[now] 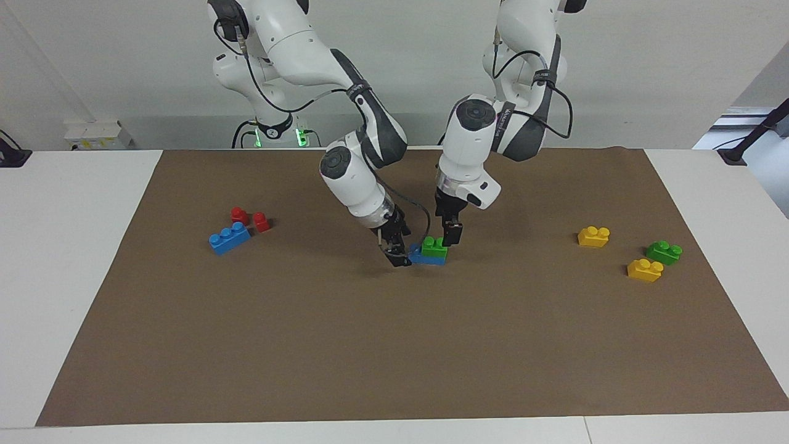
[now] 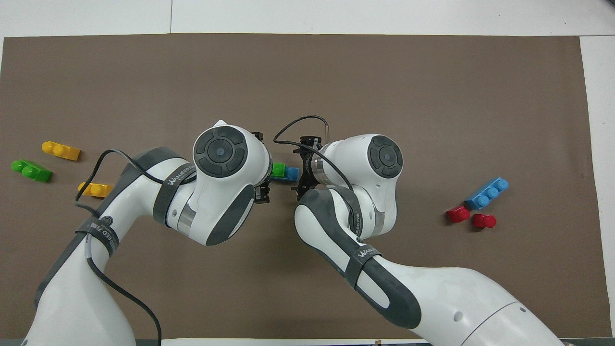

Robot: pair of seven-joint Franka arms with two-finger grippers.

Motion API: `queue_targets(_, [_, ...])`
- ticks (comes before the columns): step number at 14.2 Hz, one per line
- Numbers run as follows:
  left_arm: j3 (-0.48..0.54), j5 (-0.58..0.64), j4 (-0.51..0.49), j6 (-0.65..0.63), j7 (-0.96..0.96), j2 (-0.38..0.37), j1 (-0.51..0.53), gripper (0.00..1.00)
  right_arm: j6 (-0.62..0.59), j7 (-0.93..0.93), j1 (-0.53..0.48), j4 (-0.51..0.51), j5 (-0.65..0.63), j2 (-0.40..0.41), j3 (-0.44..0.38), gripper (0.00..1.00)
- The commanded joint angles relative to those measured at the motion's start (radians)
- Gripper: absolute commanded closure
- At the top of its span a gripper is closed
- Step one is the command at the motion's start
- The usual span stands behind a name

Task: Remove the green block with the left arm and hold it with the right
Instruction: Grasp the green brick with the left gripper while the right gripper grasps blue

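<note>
Now the brown mat (image 1: 394,345) covers the table, and both arms reach to its middle. Left gripper (image 1: 452,237) hangs just over the green block (image 1: 435,245), jaws wide, holding nothing. Right gripper (image 1: 397,251) sits low beside the blue brick (image 1: 425,257) under that block, jaws also wide and empty. Green block sits stacked on this blue brick. Another blue brick (image 1: 228,238) and red pieces (image 1: 249,218) lie toward the right arm's end; two yellow bricks (image 1: 593,236) and a second green one (image 1: 664,251) toward the left arm's.
</note>
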Motion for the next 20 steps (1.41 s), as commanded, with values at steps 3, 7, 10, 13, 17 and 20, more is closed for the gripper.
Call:
queue_targets(3, [0.016, 0.024, 0.002, 0.031, -0.033, 0.023, -0.020, 0.00, 0.035, 0.008, 0.013, -0.017, 0.025, 0.000, -0.001, 0.19])
queue_targets(7, [0.016, 0.035, -0.005, 0.056, -0.036, 0.039, -0.020, 0.00, 0.049, 0.004, 0.013, -0.028, 0.025, -0.001, -0.001, 0.72])
queue_targets(10, [0.016, 0.037, -0.007, 0.059, -0.037, 0.046, -0.018, 0.00, 0.053, 0.001, 0.013, -0.031, 0.027, -0.001, -0.001, 1.00])
queue_targets(13, [0.016, 0.037, -0.007, 0.062, -0.037, 0.046, -0.018, 0.00, 0.053, 0.001, 0.014, -0.029, 0.027, -0.001, -0.001, 1.00])
queue_targets(17, [0.016, 0.037, -0.016, 0.072, -0.037, 0.046, -0.018, 0.09, 0.055, 0.001, 0.014, -0.031, 0.027, -0.001, -0.001, 1.00])
queue_targets(20, [0.016, 0.052, -0.025, 0.092, -0.022, 0.044, -0.020, 1.00, 0.055, 0.001, 0.014, -0.029, 0.027, -0.001, -0.001, 1.00])
